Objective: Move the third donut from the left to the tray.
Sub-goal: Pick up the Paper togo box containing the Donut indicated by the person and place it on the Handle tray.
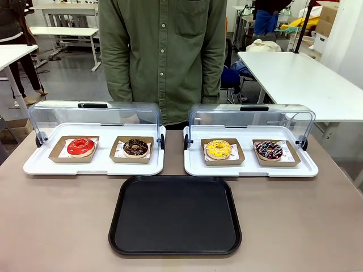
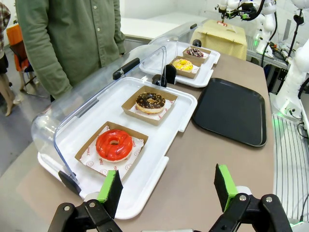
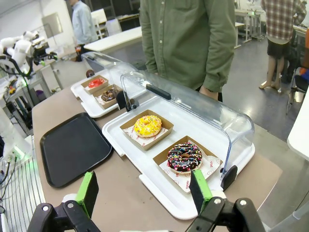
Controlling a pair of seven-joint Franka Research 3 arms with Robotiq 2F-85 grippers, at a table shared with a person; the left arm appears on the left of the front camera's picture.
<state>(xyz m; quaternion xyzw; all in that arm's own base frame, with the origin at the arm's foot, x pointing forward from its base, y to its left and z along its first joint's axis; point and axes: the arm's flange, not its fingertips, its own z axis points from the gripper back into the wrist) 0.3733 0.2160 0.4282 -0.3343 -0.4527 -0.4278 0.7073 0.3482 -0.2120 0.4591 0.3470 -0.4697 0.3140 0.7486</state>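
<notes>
The yellow-iced donut (image 1: 219, 149) sits in its brown cardboard holder on the left half of the right white tray; it is the third donut from the left (image 3: 147, 125) (image 2: 183, 65). The black tray (image 1: 175, 215) lies bare at the table's near middle (image 3: 72, 147) (image 2: 234, 110). My left gripper (image 2: 169, 186) stands open over the table's left end, short of the red donut (image 2: 114, 144). My right gripper (image 3: 145, 191) is open too, hovering near the right white tray's front edge, with nothing between its fingers.
Two white trays (image 1: 93, 165) (image 1: 249, 169) with raised clear lids stand side by side at the far side. They also hold a chocolate donut (image 1: 135, 148) and a sprinkled chocolate donut (image 1: 268, 150). A person in a green shirt (image 1: 161, 51) stands behind them.
</notes>
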